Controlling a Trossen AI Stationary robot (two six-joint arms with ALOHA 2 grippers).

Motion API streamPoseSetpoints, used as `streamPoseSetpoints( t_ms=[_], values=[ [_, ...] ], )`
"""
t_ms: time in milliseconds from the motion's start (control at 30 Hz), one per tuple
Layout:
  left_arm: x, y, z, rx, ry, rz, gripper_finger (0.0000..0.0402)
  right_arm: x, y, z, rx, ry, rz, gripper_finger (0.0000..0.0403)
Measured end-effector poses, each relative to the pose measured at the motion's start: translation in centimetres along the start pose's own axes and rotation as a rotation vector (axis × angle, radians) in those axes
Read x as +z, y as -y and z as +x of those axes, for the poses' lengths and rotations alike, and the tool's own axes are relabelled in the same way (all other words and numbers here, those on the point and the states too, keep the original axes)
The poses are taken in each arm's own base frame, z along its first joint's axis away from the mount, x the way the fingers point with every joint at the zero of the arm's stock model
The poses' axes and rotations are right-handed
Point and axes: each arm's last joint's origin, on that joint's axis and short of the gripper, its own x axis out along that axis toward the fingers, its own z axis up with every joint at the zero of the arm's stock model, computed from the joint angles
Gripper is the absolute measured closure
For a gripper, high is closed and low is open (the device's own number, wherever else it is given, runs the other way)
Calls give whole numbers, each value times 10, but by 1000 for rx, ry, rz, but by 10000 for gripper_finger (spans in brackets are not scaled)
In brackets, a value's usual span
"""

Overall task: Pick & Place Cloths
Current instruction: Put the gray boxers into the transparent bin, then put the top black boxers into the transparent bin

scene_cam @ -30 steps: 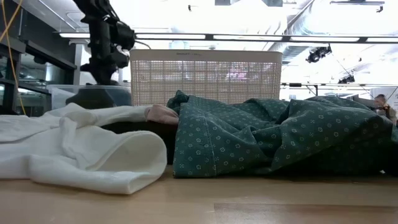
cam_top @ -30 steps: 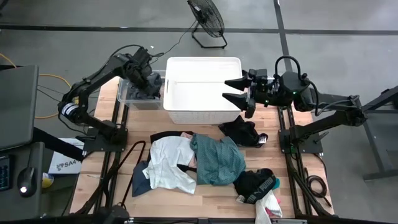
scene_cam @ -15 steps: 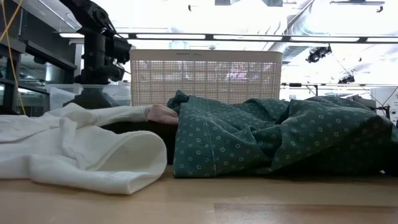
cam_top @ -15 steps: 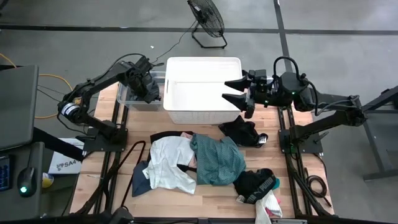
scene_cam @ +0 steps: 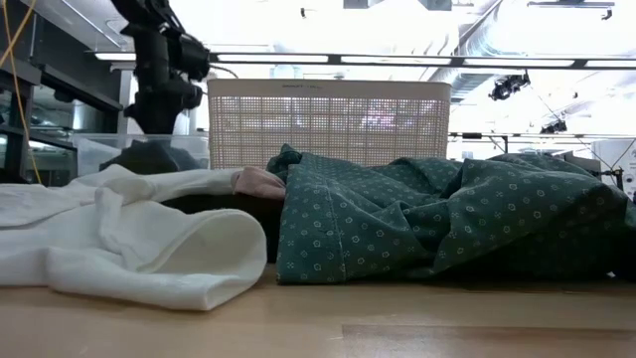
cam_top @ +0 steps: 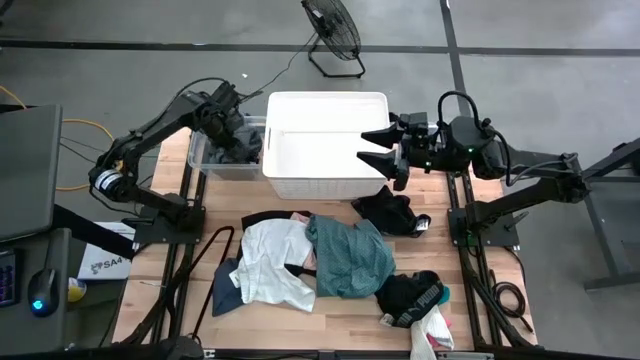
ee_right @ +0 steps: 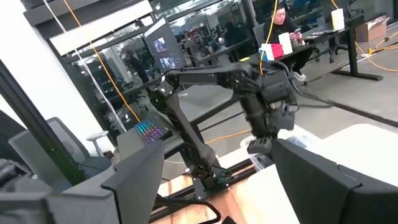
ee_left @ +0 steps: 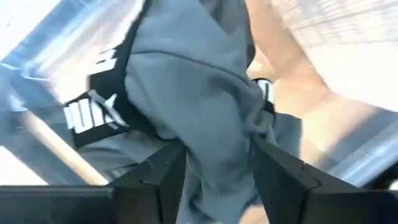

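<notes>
My left gripper (cam_top: pixel 240 138) stands open over the clear bin (cam_top: pixel 205 160) at the table's far left. It points down onto a grey cloth with black print (ee_left: pixel 186 81) that lies heaped in the bin (scene_cam: pixel 149 157). My right gripper (cam_top: pixel 374 148) hangs open above the right part of the white lattice basket (cam_top: pixel 325 97) and touches nothing. On the table lie a white cloth (cam_top: pixel 272 262), a teal cloth (cam_top: pixel 348 255), a black cloth (cam_top: pixel 392 212), a black printed cloth (cam_top: pixel 410 295) and a dark blue one (cam_top: pixel 225 290). My left gripper comes at the grey cloth from above, pointing down. A raised fold of the cloth (ee_left: pixel 217 155) stands between the parted fingers (ee_left: pixel 168 177) and fills the gap between them. The rest of the cloth lies in the bin.
The basket stands at the far middle of the table, right beside the bin. A pink-and-white cloth (cam_top: pixel 435 330) lies at the near right corner. Bare wood shows along the near edge (cam_top: pixel 330 330). Beyond the table are a floor fan (cam_top: pixel 333 30) and a seated person (ee_right: pixel 283 22).
My left gripper dipped toward the bin, opened and came up a little. The grey cloth has dropped out of its grip and settled in the bin. My right gripper has kept still.
</notes>
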Motion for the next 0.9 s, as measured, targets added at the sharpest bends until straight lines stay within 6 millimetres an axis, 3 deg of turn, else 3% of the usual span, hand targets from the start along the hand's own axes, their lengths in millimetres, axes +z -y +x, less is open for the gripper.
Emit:
streamPoseSetpoints(
  t_ms=[367, 600, 900],
  values=[
    [10, 4, -79, 5, 115, -54, 218, -7, 3, -1, -32, -77, -13, 110],
    [1, 13, -135, -131, 349, -14, 217, -17, 12, -16, -173, -203, 53, 110],
    [-29, 20, -172, -211, 580, 53, 217, -49, 33, -50, -573, -489, 449, 110]
  ],
)
